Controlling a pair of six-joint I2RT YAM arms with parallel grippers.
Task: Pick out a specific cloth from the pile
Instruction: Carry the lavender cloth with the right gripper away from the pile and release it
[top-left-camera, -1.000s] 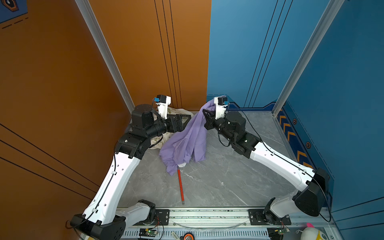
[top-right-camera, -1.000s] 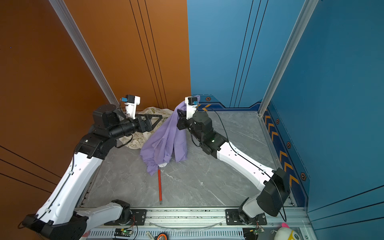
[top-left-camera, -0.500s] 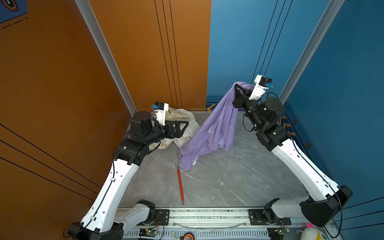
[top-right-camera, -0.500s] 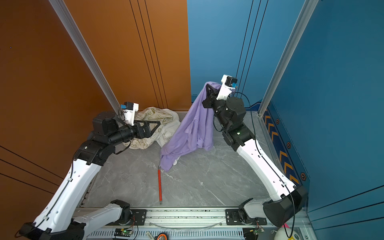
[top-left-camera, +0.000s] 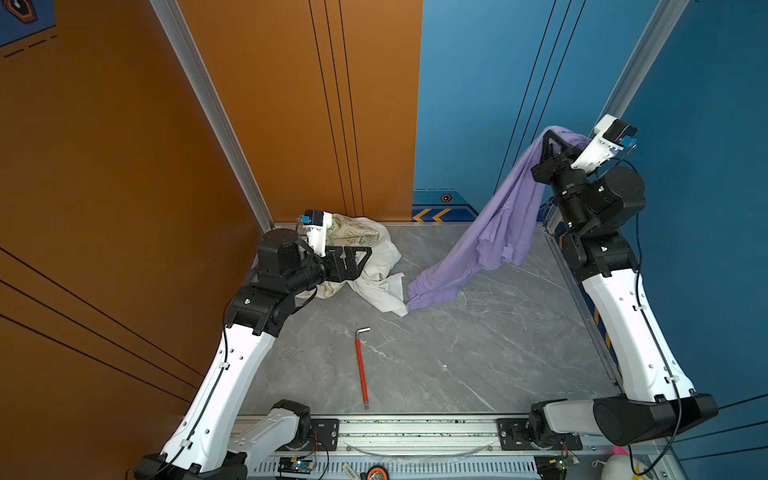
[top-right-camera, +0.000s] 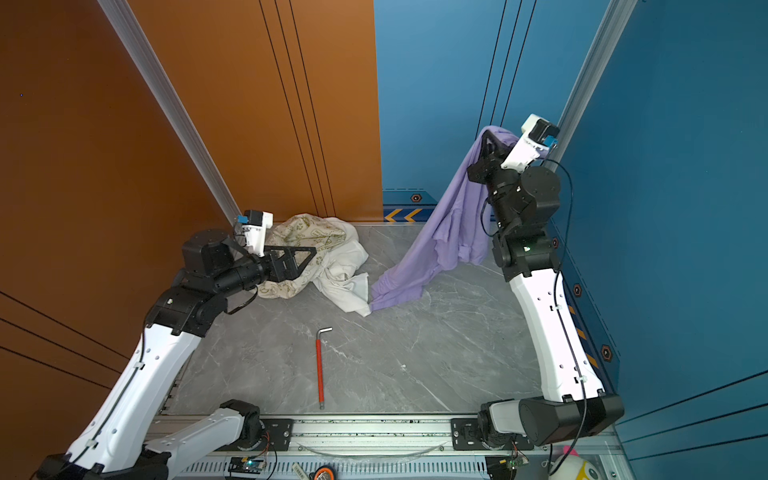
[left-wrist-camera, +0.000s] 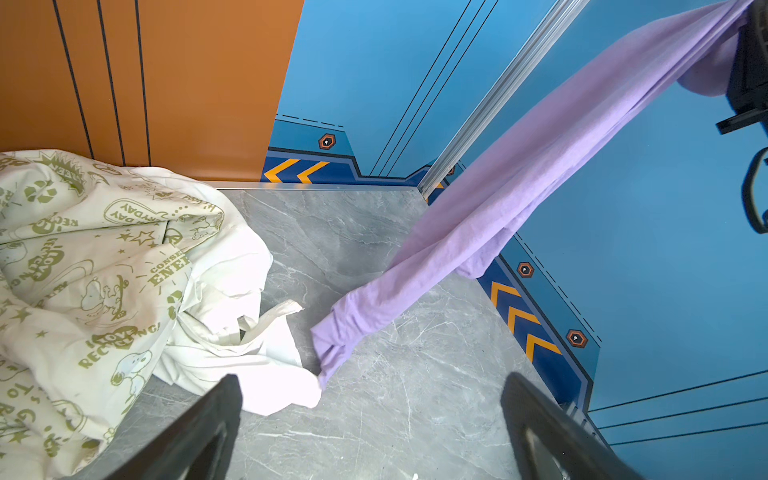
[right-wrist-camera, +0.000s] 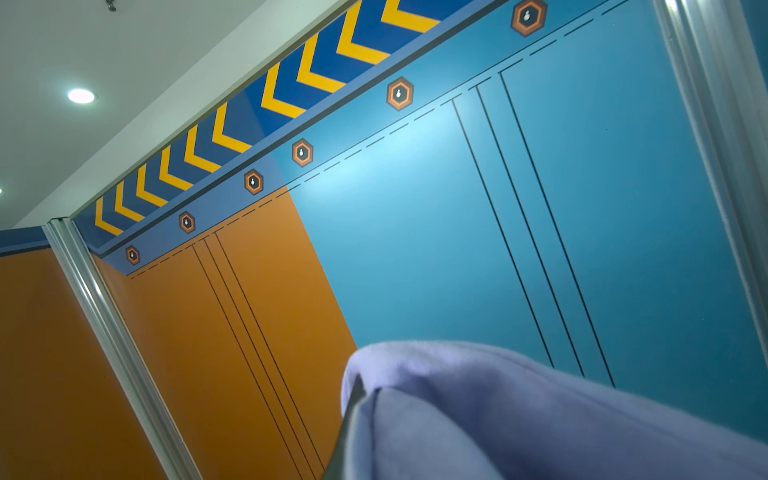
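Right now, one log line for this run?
right fingers: shut on purple cloth, raised | left fingers: open, empty, at pile | purple cloth: low end on table, touching white cloth

Lavender cloth (top-left-camera: 498, 232): soft matt fabric, fine folds, faintly fuzzy close up in right wrist view. Pile (top-right-camera: 316, 257): cream cloth (left-wrist-camera: 83, 249) thin, creased, green print flat and matt; white cloth (left-wrist-camera: 232, 353) plain, crumpled, matt. Tabletop (top-left-camera: 457, 353): grey marble-look, smooth, faint sheen. Hex key (top-left-camera: 360, 370): red coated shaft, bare bright metal bend. Arm shells (top-left-camera: 631, 332): glossy white plastic, joints matt black. Left gripper (left-wrist-camera: 372, 378): matt black plastic fingers. Corner post (top-left-camera: 208, 112): brushed aluminium. Wall panels (top-left-camera: 104, 166): smooth, matt.
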